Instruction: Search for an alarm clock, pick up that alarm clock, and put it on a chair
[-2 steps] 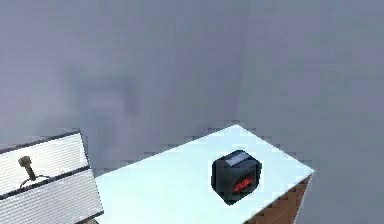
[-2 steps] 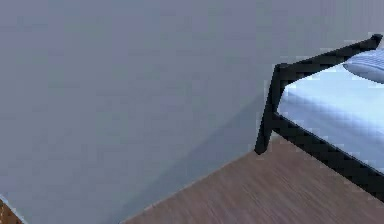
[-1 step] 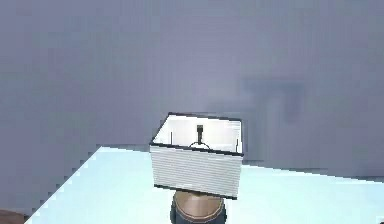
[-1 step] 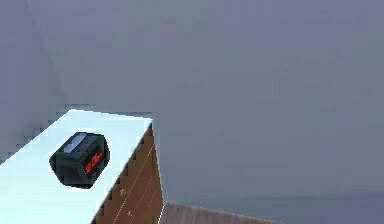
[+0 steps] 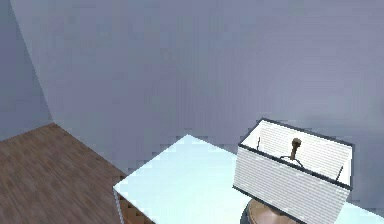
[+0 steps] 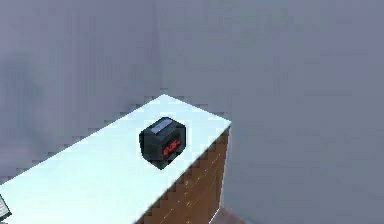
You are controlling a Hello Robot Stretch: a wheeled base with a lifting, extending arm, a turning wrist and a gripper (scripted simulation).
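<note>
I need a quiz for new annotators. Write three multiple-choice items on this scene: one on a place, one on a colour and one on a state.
1. Where does the alarm clock stand?
A. On the floor
B. On the white-topped unit
C. On a chair

2. What colour is the clock's display?
A. Red
B. Green
C. Blue

3. How does the lamp on the table stand?
A. Lying on its side
B. Upright
C. Hanging from the wall

Answers:
1. B: the dark clock rests on the unit's white top, near its far end.
2. A: its front face glows red.
3. B: the white shade opens upward over the base.
</note>
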